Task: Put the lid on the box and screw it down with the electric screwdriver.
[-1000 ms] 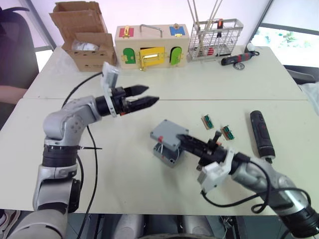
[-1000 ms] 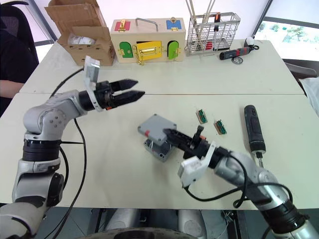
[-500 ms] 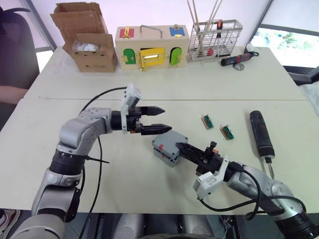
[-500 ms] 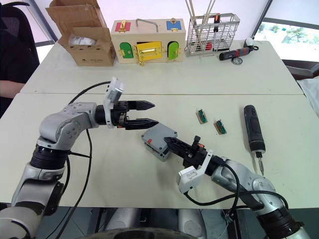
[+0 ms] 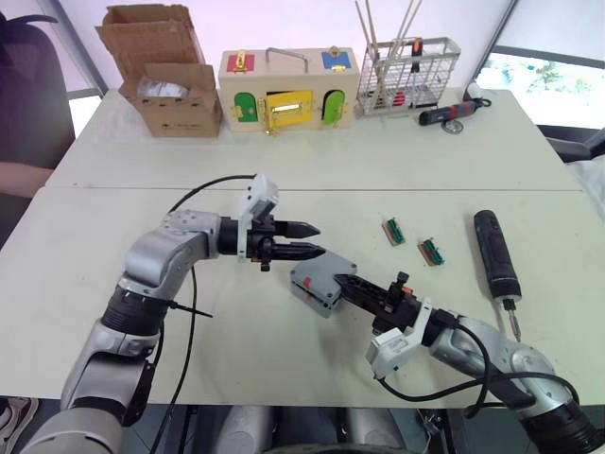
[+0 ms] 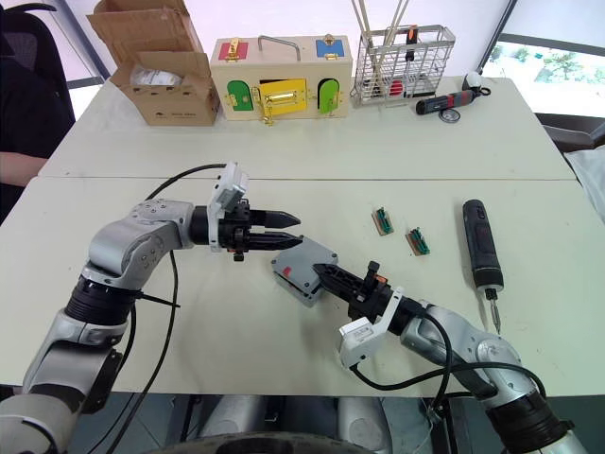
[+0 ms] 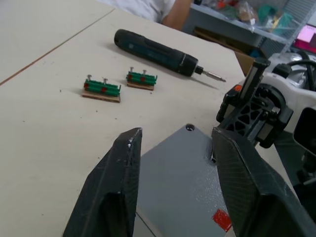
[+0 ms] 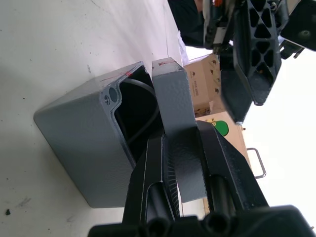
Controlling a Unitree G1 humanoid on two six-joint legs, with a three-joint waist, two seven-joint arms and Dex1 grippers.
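The right gripper pinches the flat grey plastic lid, tilted over the deep grey plastic box; the left gripper hovers beside, jaws parted.

Two pale cream tables pushed together with a seam between them, a black office chair at the far left corner, a bright window at the far right, daylight falling across the tabletop, cluttered shelving beyond the table edge
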